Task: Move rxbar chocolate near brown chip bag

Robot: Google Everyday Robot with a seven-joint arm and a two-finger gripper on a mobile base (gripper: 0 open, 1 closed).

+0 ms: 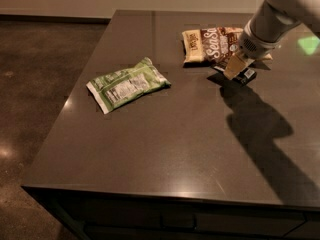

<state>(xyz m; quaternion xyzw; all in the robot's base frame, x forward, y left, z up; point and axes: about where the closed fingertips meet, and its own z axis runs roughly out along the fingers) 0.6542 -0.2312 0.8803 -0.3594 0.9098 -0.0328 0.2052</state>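
Observation:
The rxbar chocolate (246,75), a small flat black bar with a white patch, sits low at the table surface just below the brown chip bag's right part. The brown chip bag (212,45), dark brown with white lettering and cream ends, lies at the far side of the dark table (170,144). My gripper (234,67) reaches down from the upper right on its pale arm (272,21) and is shut on the bar, its cream fingers covering the bar's left part. The bar is almost touching the bag's near edge.
A green and white snack bag (127,84) lies left of centre on the table. The arm's shadow (255,129) falls across the right side. The table's left edge drops to a brown floor (35,84).

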